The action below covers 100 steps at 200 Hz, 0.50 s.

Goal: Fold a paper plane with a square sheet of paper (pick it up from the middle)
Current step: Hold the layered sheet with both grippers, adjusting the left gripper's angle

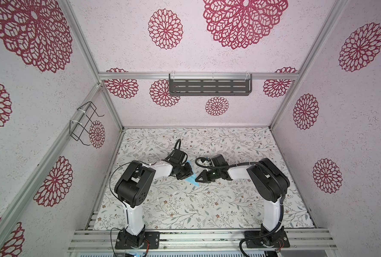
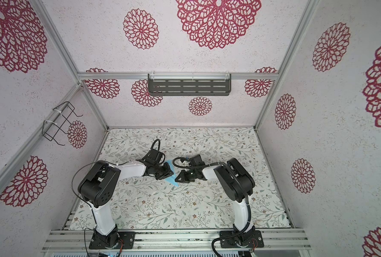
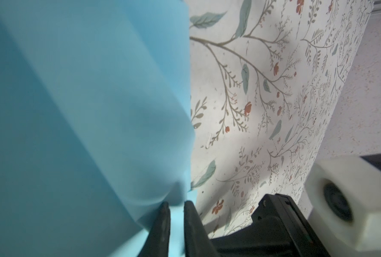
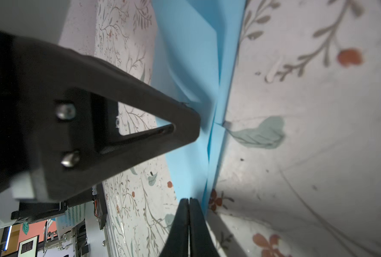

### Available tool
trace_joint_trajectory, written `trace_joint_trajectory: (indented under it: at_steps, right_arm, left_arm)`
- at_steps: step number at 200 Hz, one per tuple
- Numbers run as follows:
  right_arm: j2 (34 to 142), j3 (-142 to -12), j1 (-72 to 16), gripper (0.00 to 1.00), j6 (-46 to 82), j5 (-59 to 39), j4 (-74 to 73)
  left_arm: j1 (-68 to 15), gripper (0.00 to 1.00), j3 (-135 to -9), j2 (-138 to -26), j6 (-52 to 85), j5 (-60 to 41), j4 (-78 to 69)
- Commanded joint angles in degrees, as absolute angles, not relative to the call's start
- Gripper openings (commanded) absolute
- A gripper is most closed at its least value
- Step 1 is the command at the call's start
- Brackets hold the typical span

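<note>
Top views, both: the half-folded paper (image 1: 193,179) sits mid-table (image 1: 185,211), just left of centre frame, between the left gripper (image 1: 190,172) and right gripper (image 1: 197,178).

Left wrist: my left gripper (image 3: 176,203) is part open at a paper (image 3: 73,111) edge at bottom centre, and the sheet billows over the left half.

Right wrist: the right gripper (image 4: 189,200) is pressed together at bottom centre, with its tips at the folded edge. Whether it nips a layer I cannot tell.

My worry: if the arms pull apart, the thin paper could tear or slip any pinch, and the creases could spring open.

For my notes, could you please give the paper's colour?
Light blue paper, best in left wrist view.
</note>
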State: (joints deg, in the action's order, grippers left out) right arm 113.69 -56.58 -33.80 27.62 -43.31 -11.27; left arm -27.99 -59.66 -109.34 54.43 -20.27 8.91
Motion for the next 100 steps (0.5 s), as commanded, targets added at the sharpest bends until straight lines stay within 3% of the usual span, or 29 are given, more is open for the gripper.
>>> trace_joint_trajectory:
  at_steps: [1, 100]
  right_arm:
    - [114.3, -57.9, -34.1, 0.08, 27.0, -42.6, -9.6]
    - [115.8, -59.0, -34.0, 0.07, 26.1, -39.3, -5.6]
  left_arm:
    - [-28.0, 0.17, -60.4, -109.6, 54.0, -19.7, 10.1]
    - [-28.0, 0.19, -54.0, -101.7, 53.7, -22.4, 1.9]
